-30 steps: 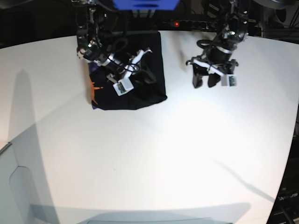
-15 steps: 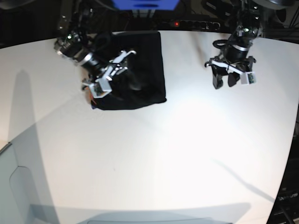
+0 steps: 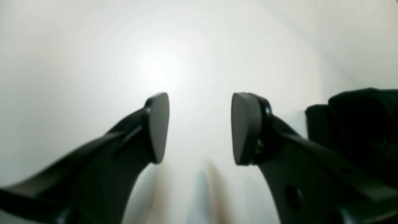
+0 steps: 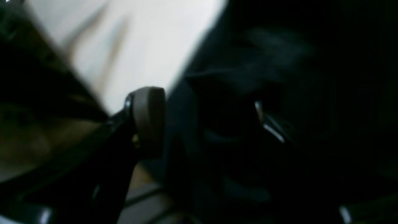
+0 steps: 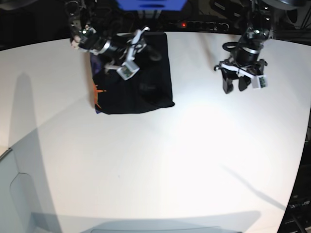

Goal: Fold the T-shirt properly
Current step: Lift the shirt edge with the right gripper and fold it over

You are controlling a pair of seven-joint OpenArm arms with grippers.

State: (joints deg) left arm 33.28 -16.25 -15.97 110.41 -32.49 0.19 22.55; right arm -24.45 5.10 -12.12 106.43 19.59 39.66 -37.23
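Observation:
The black T-shirt (image 5: 141, 82) lies folded into a rectangle at the back left of the white table (image 5: 160, 160). A strip of orange print (image 5: 97, 91) shows at its left edge. My right gripper (image 5: 138, 44) hovers over the shirt's far part with its jaws apart. In the blurred right wrist view, one pad (image 4: 149, 119) shows over the black cloth (image 4: 279, 93), and nothing is seen between the fingers. My left gripper (image 5: 234, 85) is open and empty over bare table to the right of the shirt. In the left wrist view it (image 3: 200, 129) has both pads well apart.
A dark blurred shape (image 3: 360, 130) sits at the right edge of the left wrist view. Dark equipment and a blue box (image 5: 150, 5) stand behind the table's far edge. A grey tray-like edge (image 5: 14, 194) shows at the front left.
My right gripper has swung from the shirt's left edge up toward its far side. My left gripper moved right a second ago and is still moving.

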